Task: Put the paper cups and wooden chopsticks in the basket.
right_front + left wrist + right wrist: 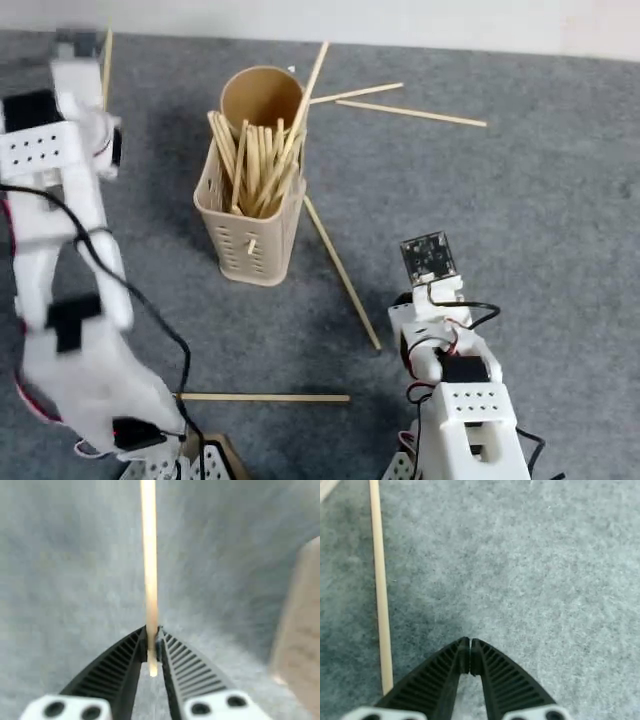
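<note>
My left fingers (pixel 152 642) are pinched tight on one wooden chopstick (pixel 148 555), well away from the basket (pixel 250 250). My right fingers (pixel 470 656) are pressed together with nothing between them, just beside a loose chopstick (pixel 380 590) lying on the gray desk (pixel 520 250). The paper cup (pixel 262 92) and a bunch of chopsticks (pixel 255 165) stand in the basket. Another stick (pixel 265 397) lies near my arms.
</note>
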